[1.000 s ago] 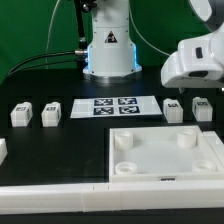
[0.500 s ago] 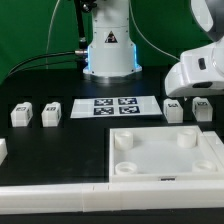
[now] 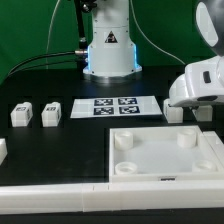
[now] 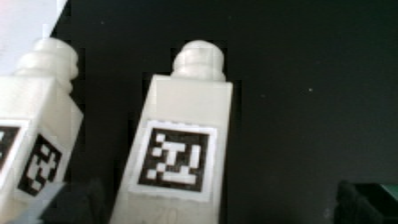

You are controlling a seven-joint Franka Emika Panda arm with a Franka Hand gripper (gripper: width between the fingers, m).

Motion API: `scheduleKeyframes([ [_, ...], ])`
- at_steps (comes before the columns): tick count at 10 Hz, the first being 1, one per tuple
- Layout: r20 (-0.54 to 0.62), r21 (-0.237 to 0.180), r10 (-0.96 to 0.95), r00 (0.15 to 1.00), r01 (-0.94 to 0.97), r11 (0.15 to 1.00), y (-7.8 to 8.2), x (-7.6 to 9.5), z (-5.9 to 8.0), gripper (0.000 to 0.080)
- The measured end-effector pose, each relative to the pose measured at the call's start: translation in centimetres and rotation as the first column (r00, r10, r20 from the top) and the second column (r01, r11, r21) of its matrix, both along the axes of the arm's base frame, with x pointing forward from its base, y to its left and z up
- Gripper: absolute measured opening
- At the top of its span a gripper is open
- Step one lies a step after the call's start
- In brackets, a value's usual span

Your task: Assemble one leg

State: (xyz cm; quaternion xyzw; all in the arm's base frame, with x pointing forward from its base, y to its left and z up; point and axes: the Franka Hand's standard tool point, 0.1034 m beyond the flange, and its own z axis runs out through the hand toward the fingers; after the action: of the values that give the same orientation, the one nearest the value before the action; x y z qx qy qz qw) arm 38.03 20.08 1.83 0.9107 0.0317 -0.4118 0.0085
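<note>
Wrist view: leg [image 4: 183,140] beside neighbour [image 4: 36,120] (apart).

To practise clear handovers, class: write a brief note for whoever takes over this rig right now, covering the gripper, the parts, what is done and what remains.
Gripper: open, empty, hovering over the leg.
Parts: the leg rests on the table beside a second leg; a third leg and a fourth leg sit at the exterior view's left; the panel lies on the table, its sockets empty.
Done: nothing grasped or fitted.
Left: grasp the leg, carry it to a socket, fit it.
</note>
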Motion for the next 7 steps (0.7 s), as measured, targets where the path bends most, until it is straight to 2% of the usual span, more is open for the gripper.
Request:
scheduleKeyframes([
  [7, 0.003, -0.005, -0.012, 1.0, 0.012, 1.0, -0.4, -0.4, -1.3, 0.0649],
])
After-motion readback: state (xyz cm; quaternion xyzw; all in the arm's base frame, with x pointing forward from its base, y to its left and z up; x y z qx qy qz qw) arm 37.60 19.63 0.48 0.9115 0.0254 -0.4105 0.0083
